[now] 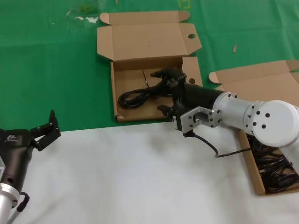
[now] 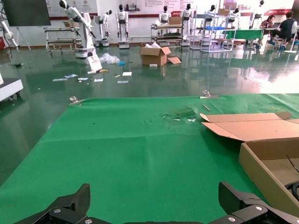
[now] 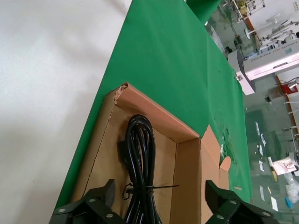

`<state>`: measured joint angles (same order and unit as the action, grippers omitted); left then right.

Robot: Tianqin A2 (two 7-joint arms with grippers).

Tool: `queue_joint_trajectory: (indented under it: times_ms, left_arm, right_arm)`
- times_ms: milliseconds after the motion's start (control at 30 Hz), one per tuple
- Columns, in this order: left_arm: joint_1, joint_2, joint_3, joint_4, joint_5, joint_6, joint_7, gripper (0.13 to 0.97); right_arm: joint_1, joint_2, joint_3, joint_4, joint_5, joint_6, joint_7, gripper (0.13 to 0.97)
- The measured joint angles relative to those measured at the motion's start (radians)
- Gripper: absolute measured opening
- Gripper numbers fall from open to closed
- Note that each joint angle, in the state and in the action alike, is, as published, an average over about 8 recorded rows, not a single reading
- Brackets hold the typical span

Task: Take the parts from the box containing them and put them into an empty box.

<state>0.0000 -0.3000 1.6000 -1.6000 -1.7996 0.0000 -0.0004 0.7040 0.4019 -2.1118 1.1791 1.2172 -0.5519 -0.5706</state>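
A shallow cardboard box with a round hole in its lid flap stands open on the green cloth in the middle. One coiled black power cable lies inside it. My right gripper hovers over that box's right half, open, with the cable lying on the box floor under its spread fingers. Nothing is gripped. The second box at the right edge holds several more black cables. My left gripper waits open at the lower left, empty.
White table surface fills the front; green cloth covers the back. The right box's lid lies open behind my right arm. The left wrist view shows the middle box's near wall and flap.
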Motion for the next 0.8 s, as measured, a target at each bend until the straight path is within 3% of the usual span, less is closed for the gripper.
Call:
queue_joint_trajectory:
  times_ms: [333,467,800]
  left_arm:
    - [0.000,0.000,0.000,0.000,0.000,0.000,0.000,0.966]
    - [0.000,0.000,0.000,0.000,0.000,0.000,0.000,0.966]
    - [0.000,0.000,0.000,0.000,0.000,0.000,0.000,0.966]
  right_arm:
    - [0.000,0.000,0.000,0.000,0.000,0.000,0.000,0.788]
    - [0.000,0.000,0.000,0.000,0.000,0.000,0.000,0.788]
    - [0.000,0.000,0.000,0.000,0.000,0.000,0.000,0.915]
